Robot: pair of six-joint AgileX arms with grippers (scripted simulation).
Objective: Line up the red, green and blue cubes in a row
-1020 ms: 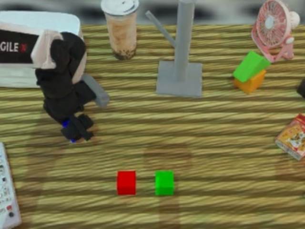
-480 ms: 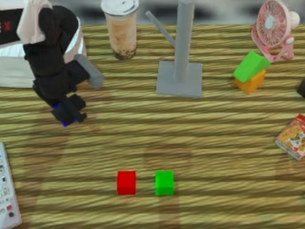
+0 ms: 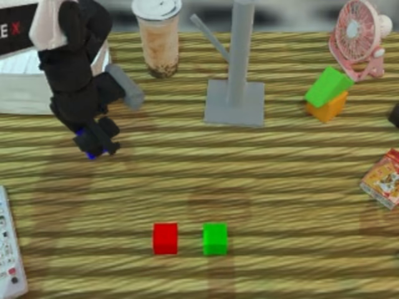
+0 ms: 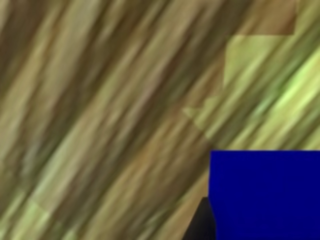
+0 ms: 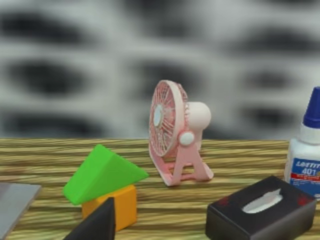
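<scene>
In the top view's upper left, the left gripper [image 3: 95,147] has its fingers closed on the blue cube [image 4: 265,195], carried above the desk [image 3: 280,187]. The red cube [image 3: 165,238] and green cube [image 3: 215,239] sit side by side at lower centre. Next, I judge, blue must be set down in line with them. The right arm is parked off the right edge; I cannot tell its fingers' state.

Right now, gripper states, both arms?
Left gripper: shut on the blue cube, at the table's left side.
Right gripper: not in the top view; its state cannot be told.
</scene>
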